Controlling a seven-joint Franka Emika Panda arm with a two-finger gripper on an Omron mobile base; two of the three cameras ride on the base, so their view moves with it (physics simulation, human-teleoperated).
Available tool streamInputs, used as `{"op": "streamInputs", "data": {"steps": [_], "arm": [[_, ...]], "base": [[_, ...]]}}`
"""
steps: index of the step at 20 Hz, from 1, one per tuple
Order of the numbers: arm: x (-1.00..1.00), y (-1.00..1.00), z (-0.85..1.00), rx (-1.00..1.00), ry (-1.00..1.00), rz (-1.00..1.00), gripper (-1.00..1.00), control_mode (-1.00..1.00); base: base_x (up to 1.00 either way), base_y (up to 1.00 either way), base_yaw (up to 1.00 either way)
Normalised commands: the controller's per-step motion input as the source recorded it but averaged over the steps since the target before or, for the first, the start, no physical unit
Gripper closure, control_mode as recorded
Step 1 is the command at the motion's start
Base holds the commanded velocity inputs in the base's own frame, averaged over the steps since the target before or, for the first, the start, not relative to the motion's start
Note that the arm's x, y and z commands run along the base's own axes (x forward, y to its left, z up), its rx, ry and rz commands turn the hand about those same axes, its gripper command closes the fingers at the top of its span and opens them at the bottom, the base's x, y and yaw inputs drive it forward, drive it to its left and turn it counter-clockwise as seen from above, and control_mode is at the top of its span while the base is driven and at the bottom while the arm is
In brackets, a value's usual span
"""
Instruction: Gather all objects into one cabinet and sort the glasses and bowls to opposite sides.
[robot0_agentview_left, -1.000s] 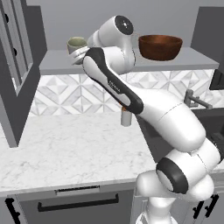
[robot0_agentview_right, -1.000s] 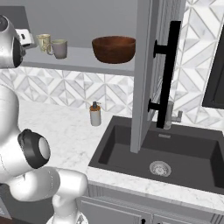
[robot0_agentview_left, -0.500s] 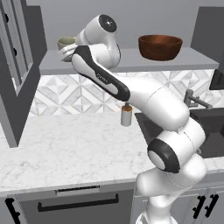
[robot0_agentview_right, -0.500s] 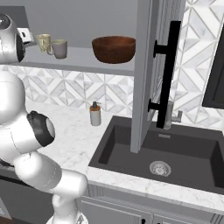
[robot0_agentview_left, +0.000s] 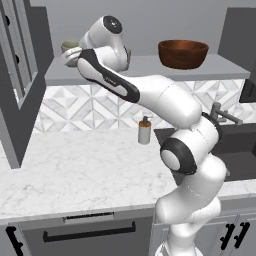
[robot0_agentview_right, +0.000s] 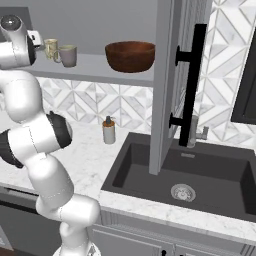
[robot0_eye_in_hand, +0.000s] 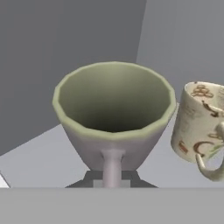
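- Looking down from the hand camera onto a grey handled mug with a pale green inside (robot0_eye_in_hand: 113, 113), its handle facing the camera, filling the near middle of the picture.
- Not seeing the finger tips of the two-finger gripper (robot0_agentview_left: 75, 57) in any view, so cannot tell how far apart they stand.
- Judging the step in hand as carrying this held grey mug left over the flat grey shelf of the wall cabinet (robot0_agentview_left: 150, 67), at its left end.
- Advising a straight, slow carry on to the shelf's left end, then lowering and letting go, wrist kept level so the mug does not tip.
- Noting a cream patterned mug (robot0_eye_in_hand: 199, 124) just beside the grey one, a narrow gap between; easy to knock with a wide sweep.
- Keeping clear of the shelf's left edge and front lip, both near the mugs.
- Seeing, in the right base view, the cream mug and a grey mug (robot0_agentview_right: 67, 55) side by side near the arm's wrist.
- Finding open shelf between the mugs and the wide glossy dark reddish-brown bowl (robot0_agentview_right: 130, 55), well apart to the right.
- Watching the open framed cabinet door with its long black bar handle (robot0_agentview_right: 192, 85) beyond the bowl.
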Motion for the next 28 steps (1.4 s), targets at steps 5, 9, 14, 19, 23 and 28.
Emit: {"op": "streamInputs", "data": {"steps": [5, 9, 14, 19, 23, 28], "arm": [[0.11, 0.26, -0.03, 0.00, 0.10, 0.00, 1.00, -1.00], [0.04, 0.21, -0.14, 0.00, 0.06, 0.00, 1.00, -1.00], [0.07, 0.03, -0.20, 0.00, 0.01, 0.00, 1.00, -1.00], [0.07, 0.00, -0.29, 0.00, 0.00, 0.00, 1.00, -1.00], [0.03, 0.00, -0.27, 0.00, 0.00, 0.00, 1.00, -1.00], [0.10, 0.00, -0.21, 0.00, 0.00, 0.00, 1.00, -1.00]], "base": [[0.00, 0.00, 0.00], [0.00, 0.00, 0.00], [0.00, 0.00, 0.00], [0.00, 0.00, 0.00], [0.00, 0.00, 0.00], [0.00, 0.00, 0.00]]}}
